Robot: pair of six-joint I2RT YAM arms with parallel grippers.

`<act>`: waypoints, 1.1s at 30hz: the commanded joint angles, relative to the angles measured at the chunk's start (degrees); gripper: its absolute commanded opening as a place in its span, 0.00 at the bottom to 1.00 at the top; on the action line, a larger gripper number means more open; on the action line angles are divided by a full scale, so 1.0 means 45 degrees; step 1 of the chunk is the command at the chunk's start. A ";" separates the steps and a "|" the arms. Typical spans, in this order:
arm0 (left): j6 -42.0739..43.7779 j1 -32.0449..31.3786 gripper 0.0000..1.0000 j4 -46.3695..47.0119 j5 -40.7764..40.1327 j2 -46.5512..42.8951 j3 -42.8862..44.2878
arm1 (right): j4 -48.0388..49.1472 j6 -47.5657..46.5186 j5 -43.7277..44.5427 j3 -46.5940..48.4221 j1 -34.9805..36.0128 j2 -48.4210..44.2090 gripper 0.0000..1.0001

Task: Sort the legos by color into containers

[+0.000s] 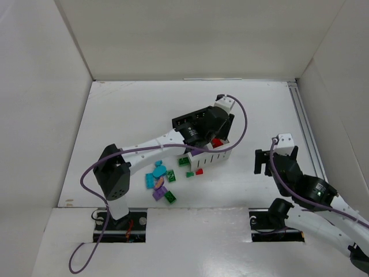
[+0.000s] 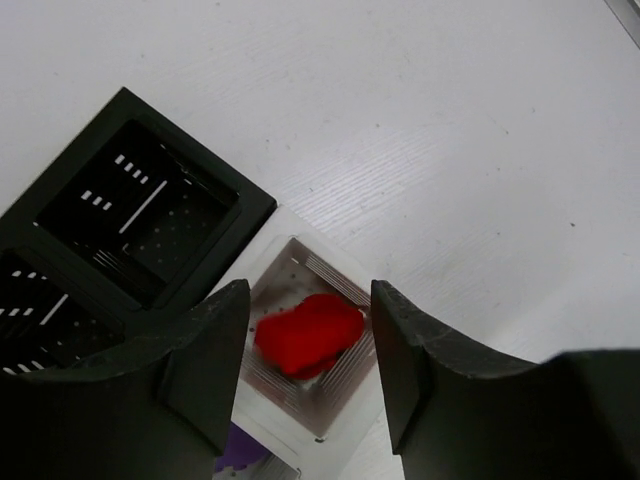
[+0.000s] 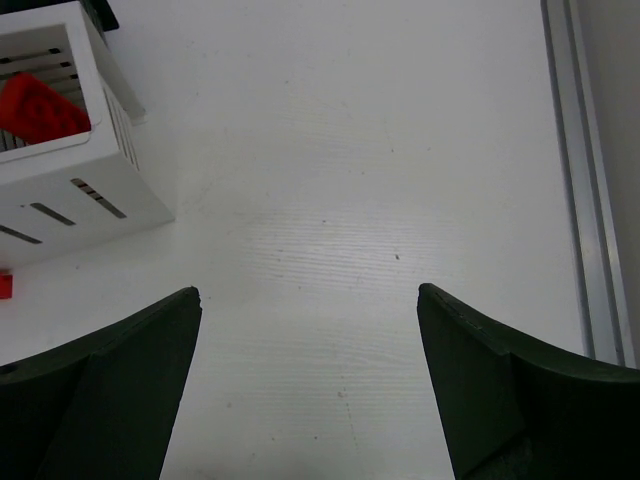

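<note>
My left gripper [image 2: 310,340] is open and empty, hovering over a cell of the white bin [image 2: 262,420]. A red lego [image 2: 310,333] lies in that cell, and something purple [image 2: 245,452] shows in the cell beside it. The black bin [image 2: 195,155] adjoins the white one and its visible cells look empty. From above, the left gripper [image 1: 219,134] covers the bins, with the white bin [image 1: 214,156] just in front of it. Loose legos lie in front: teal [image 1: 157,171], purple [image 1: 158,194], green [image 1: 170,197], green [image 1: 183,161], red [image 1: 199,171]. My right gripper [image 1: 274,158] is open and empty over bare table.
In the right wrist view the white bin [image 3: 100,200] with the red lego [image 3: 40,108] stands at the upper left, and a small red brick [image 3: 4,285] lies at the left edge. A metal rail [image 3: 590,200] runs along the table's right side. White walls enclose the table.
</note>
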 commanded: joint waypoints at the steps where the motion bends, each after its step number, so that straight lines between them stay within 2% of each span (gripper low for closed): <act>1: 0.0117 0.0046 0.49 0.0821 0.0521 -0.0515 -0.0365 | 0.1172 -0.0572 -0.0761 0.0107 -0.0026 0.0001 0.94; 3: 0.0117 0.0046 0.50 0.0610 0.0523 -0.0632 -0.0366 | 0.1736 -0.0828 -0.1444 -0.0050 -0.0026 0.0001 0.94; 4: 0.0117 0.0046 0.50 0.0492 0.0523 -0.0632 -0.0366 | 0.2127 -0.1642 -0.1795 -0.0186 -0.0026 0.0001 0.94; 6: -0.0018 0.0046 0.56 0.0219 0.0405 -0.1078 -0.0366 | 0.3064 -0.2680 -0.3272 -0.0537 -0.0026 0.0001 0.92; 7: -0.0193 0.0046 0.60 0.0082 0.0289 -0.1313 -0.0501 | 0.4209 -0.3149 -0.3901 -0.0712 -0.0026 0.0175 0.91; 8: -0.0195 0.0046 0.66 0.0081 0.0288 -0.1606 -0.0909 | 0.4897 -0.4178 -0.4604 -0.1159 -0.0026 0.0467 0.91; 9: -0.0427 0.0046 0.86 0.0081 0.0134 -0.2324 -0.1184 | 0.5542 -0.4498 -0.5964 -0.1415 -0.0026 0.0702 0.90; 10: -0.0758 0.0046 1.00 0.0081 0.0132 -0.2757 -0.1554 | 0.7076 -0.4811 -0.6597 -0.1727 -0.0026 0.0975 0.90; 13: -0.1481 0.0046 1.00 0.0198 -0.0413 -0.4801 -0.3408 | 0.9233 -0.4814 -0.7964 -0.3211 -0.0026 0.2244 0.88; 14: -0.2296 -0.0070 1.00 0.0043 -0.0666 -0.5353 -0.3858 | 1.0458 -0.4814 -0.8086 -0.3814 -0.0026 0.2537 0.87; 17: -0.3492 -0.0188 1.00 -0.0601 -0.1429 -0.7346 -0.5577 | 1.2474 -0.4170 -0.8050 -0.4599 0.0129 0.3378 0.84; 19: -0.4470 -0.0305 1.00 -0.0875 -0.1430 -0.8515 -0.6590 | 1.2968 -0.3721 -0.7272 -0.4855 0.0324 0.3614 0.84; 25: -0.5916 -0.0559 1.00 -0.1968 -0.1567 -0.9693 -0.7612 | 1.5702 -0.2434 -0.6487 -0.5693 0.1223 0.5463 0.81; 29: -0.6367 -0.0676 1.00 -0.2439 -0.1567 -1.0027 -0.7866 | 1.6252 -0.0952 -0.5161 -0.5521 0.2315 0.7551 0.76; 33: -0.6621 -0.0676 1.00 -0.2575 -0.1567 -1.0845 -0.8372 | 1.6369 0.0456 -0.3364 -0.5070 0.3469 0.9684 0.76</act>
